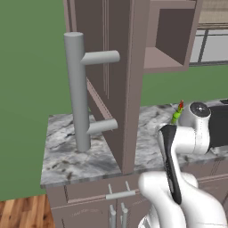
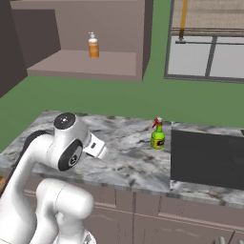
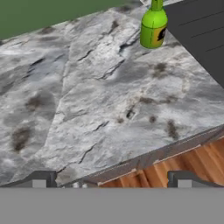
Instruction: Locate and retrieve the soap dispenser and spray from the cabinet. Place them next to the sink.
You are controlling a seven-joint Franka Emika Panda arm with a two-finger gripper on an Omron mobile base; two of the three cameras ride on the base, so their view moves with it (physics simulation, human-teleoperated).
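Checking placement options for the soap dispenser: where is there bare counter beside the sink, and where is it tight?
The marble countertop is bare from the spray bottle forward to its front edge, and left toward the open cabinet door. Tight spots: right beside the spray bottle at the sink edge, and under the door. The soap dispenser stands on the cabinet shelf.

The counter point(image 3: 87, 96) looks like polished marble, white with grey veins and dark cracks. The cabinet point(image 1: 120, 80) is matt mauve-brown wood with a panelled door; its bar handle point(image 1: 76, 89) is smooth matt grey, like metal. The spray point(image 2: 157, 136) is glossy green plastic with a red top. The dispenser point(image 2: 93, 46) looks like orange plastic. The sink point(image 2: 209, 159) is matt, nearly black. The floor point(image 1: 22, 213) is brown wood planks.
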